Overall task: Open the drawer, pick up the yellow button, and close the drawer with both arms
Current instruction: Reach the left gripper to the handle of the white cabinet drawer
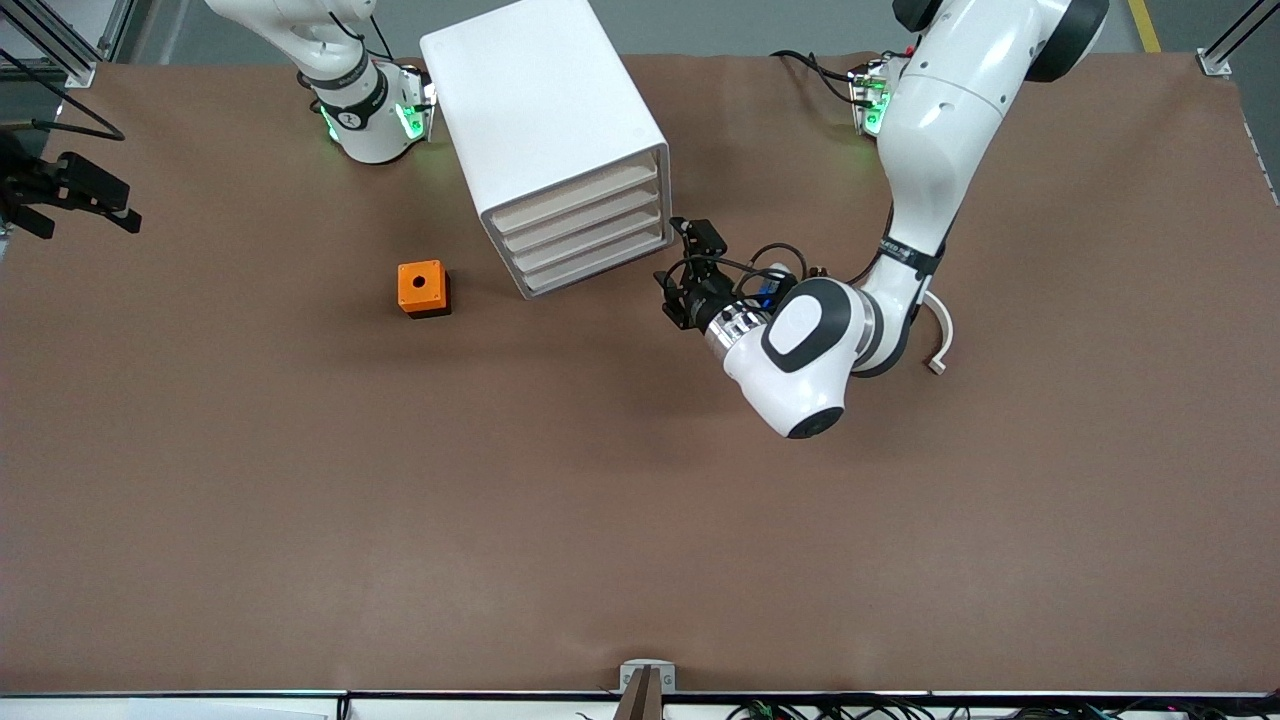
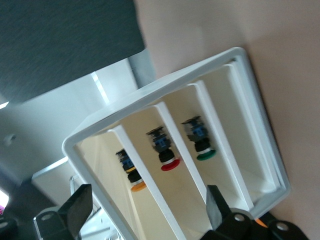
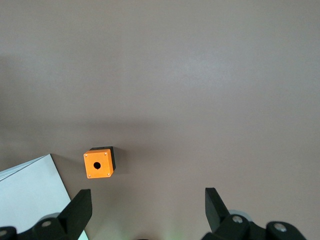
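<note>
The left gripper (image 1: 672, 268) hung low just in front of the cabinet's (image 1: 545, 120) drawer fronts, at the corner toward the left arm's end of the bench, its two black fingers (image 2: 77, 207) spread wide and holding nothing; in the left wrist view the drawers showed as translucent trays, and the button (image 2: 131, 171) with the orange-yellow cap lay inside one of the end trays, beside a red-capped button (image 2: 164, 150) and a green-capped button (image 2: 200, 140) in the next two trays; the drawer (image 1: 572, 192), topmost of four, sat flush and closed in the cabinet, which stood near the bench edge by the robots' bases, about midway between them and turned at an angle; the right gripper (image 3: 147, 212) waited high over the bench, fingers (image 3: 80, 207) likewise wide apart and empty, looking down on the orange cube (image 1: 423, 288); that cube with a hole rested on the brown table (image 1: 300, 500), beside the cabinet toward the right arm's end of the bench.
</note>
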Controlling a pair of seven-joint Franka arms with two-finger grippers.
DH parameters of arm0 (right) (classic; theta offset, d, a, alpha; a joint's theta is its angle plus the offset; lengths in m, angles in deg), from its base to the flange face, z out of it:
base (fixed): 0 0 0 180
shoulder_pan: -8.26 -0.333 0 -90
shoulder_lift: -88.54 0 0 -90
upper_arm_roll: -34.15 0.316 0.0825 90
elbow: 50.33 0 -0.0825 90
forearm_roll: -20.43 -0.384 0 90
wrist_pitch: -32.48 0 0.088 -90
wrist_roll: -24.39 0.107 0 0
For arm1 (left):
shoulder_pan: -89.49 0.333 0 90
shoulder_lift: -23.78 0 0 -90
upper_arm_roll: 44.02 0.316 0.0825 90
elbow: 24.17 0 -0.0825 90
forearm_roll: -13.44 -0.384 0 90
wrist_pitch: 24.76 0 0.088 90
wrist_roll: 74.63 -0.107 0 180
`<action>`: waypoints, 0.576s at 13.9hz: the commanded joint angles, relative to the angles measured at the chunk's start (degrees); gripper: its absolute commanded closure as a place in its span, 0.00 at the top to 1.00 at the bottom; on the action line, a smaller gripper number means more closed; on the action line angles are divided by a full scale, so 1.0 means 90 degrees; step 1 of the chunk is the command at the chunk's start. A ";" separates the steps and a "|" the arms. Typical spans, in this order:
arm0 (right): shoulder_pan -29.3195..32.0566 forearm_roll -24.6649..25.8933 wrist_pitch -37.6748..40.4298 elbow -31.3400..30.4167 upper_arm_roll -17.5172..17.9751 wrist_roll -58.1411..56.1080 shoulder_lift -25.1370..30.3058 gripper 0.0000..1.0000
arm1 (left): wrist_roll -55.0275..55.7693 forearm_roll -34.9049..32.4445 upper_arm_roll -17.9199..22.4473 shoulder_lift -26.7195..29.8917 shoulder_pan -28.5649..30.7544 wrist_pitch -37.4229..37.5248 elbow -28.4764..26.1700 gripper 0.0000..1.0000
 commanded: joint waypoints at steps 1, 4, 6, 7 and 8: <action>-0.0012 0.0054 0.0032 -0.0099 0.0024 -0.0046 0.0149 1.00 | 0.1006 0.0380 -0.0020 -0.0128 -0.0014 0.0418 0.0012 1.00; -0.0021 0.0054 0.0139 -0.0089 0.0024 -0.0075 0.0149 1.00 | 0.1546 0.0430 -0.0176 -0.0129 -0.0004 0.0536 -0.0135 0.98; -0.0021 0.0044 0.0130 -0.0069 0.0024 -0.0075 0.0149 1.00 | 0.1702 0.0537 -0.0196 -0.0158 -0.0111 0.0536 -0.0145 0.74; -0.0012 0.0044 0.0140 -0.0069 0.0024 -0.0065 0.0139 1.00 | 0.1722 0.0537 -0.0196 -0.0178 -0.0160 0.0536 -0.0145 0.65; -0.0002 0.0034 0.0140 -0.0069 0.0024 -0.0065 0.0139 1.00 | 0.1722 0.0537 -0.0196 -0.0178 -0.0209 0.0536 -0.0155 0.56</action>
